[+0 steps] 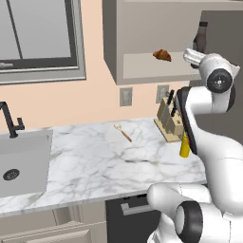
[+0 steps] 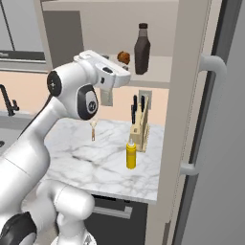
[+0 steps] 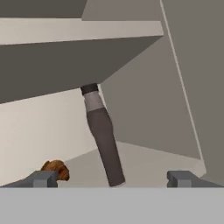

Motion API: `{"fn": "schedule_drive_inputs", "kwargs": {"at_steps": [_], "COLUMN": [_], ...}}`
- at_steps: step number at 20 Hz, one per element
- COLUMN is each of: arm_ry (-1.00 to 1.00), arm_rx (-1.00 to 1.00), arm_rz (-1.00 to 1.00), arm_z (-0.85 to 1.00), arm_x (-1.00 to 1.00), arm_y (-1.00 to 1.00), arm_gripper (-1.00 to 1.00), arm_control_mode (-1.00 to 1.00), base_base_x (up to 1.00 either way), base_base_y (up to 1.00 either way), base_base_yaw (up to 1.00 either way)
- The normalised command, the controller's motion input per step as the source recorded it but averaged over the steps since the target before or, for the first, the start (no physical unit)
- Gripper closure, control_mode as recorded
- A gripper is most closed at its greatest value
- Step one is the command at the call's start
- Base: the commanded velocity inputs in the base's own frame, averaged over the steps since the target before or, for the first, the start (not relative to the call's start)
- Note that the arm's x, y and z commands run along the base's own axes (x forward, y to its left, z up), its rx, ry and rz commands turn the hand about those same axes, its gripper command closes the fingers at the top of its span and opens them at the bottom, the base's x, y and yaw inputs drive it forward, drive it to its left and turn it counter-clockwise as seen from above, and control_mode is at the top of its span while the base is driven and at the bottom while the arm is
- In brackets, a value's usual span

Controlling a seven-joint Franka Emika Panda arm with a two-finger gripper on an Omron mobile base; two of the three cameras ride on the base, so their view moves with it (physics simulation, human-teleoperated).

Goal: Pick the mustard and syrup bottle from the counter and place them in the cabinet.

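Glossy white marble with grey veins covers the bench (image 1: 95, 161). The mustard (image 2: 130, 155) looks like smooth yellow plastic, the syrup bottle (image 2: 141, 49) dark and slightly shiny. Matt beige panels form the cabinet (image 1: 142, 28); the knife block (image 1: 169, 123) reads as pale wood.

- The scene is lit evenly and softly; no single lamp or glare can be made out.
- No shadows can be seen on the counter (image 1: 95, 161) beneath the knife block (image 2: 140, 130) and the mustard (image 2: 130, 154).
- The cabinet (image 1: 142, 66) interior is dimmer than the wall; in the hand view its upper panel is rendered dark grey.
- The syrup bottle (image 3: 103, 135) is shown slanted there, through camera tilt.
- Edges are slightly soft and pixelated throughout; no lens distortion is noticed.
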Motion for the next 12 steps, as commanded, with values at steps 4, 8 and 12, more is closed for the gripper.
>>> {"fn": "schedule_drive_inputs", "kwargs": {"at_steps": [4, 8, 12], "arm_ry": [-0.01, 0.0, 0.0], "arm_rx": [0.0, 0.0, 0.0], "arm_rz": [0.0, 0.01, 0.03], "arm_z": [-0.1, -0.3, -0.55], "arm_x": [-0.79, -0.55, -0.35], "arm_y": [0.0, 0.0, 0.0], "arm_gripper": [-1.0, -1.0, -1.0], "arm_control_mode": [-1.0, -1.0, -1.0], "base_base_x": [0.0, 0.0, 0.0], "base_base_y": [0.0, 0.0, 0.0], "base_base_yaw": [0.0, 0.0, 0.0]}}
